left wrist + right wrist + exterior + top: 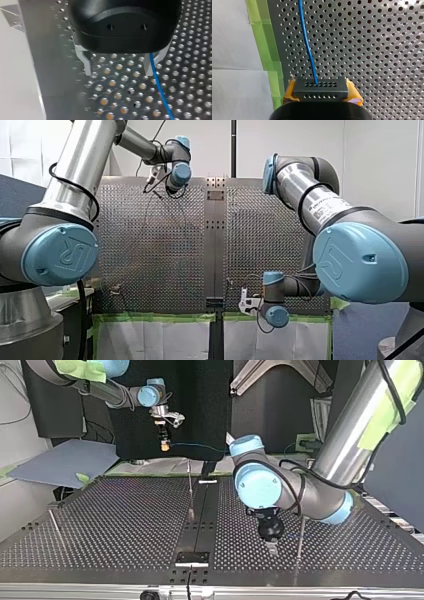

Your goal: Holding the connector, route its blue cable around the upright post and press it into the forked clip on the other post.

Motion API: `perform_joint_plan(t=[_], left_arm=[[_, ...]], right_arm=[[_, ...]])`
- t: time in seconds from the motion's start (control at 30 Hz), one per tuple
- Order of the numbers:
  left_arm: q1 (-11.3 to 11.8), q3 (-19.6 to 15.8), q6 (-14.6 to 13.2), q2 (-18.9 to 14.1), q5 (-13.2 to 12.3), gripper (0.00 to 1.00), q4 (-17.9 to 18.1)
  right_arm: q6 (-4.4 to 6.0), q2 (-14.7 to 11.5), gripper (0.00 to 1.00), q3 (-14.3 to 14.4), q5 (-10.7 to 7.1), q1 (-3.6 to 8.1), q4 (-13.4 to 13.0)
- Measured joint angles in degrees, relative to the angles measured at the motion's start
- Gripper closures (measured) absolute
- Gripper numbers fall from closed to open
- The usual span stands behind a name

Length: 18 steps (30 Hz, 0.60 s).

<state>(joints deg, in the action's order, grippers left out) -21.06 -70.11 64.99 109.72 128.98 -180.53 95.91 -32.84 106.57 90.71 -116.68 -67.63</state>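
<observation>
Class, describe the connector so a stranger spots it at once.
At the perforated panel, by its green tape, find my right hand with yellow pads. Clamped between them is the connector: a dark block with rows of small holes, one sprouting the blue cable.

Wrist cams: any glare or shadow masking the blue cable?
Right wrist view: even light, thin blue cable from the dark grey connector block stands out against the perforated metal panel, few small glints. Left wrist view: holes glint orange under my left arm's black tool, cable readable beside one metal finger. Top view: cable faint against the black backdrop.
</observation>
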Motion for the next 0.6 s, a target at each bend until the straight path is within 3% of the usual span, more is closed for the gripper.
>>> perform_joint_plan(t=[0.37,0.6], left_arm=[[0.3,-3.6,0.1,0.3,0.2,0.0,1.4],[0.1,-4.0,-0.6,2.5,0.8,0.0,1.7]], right_arm=[[0.0,0.0,1.0,0.0,-0.01,0.0,0.1],[0.0,0.0,1.0,0.0,-0.06,0.0,0.2]])
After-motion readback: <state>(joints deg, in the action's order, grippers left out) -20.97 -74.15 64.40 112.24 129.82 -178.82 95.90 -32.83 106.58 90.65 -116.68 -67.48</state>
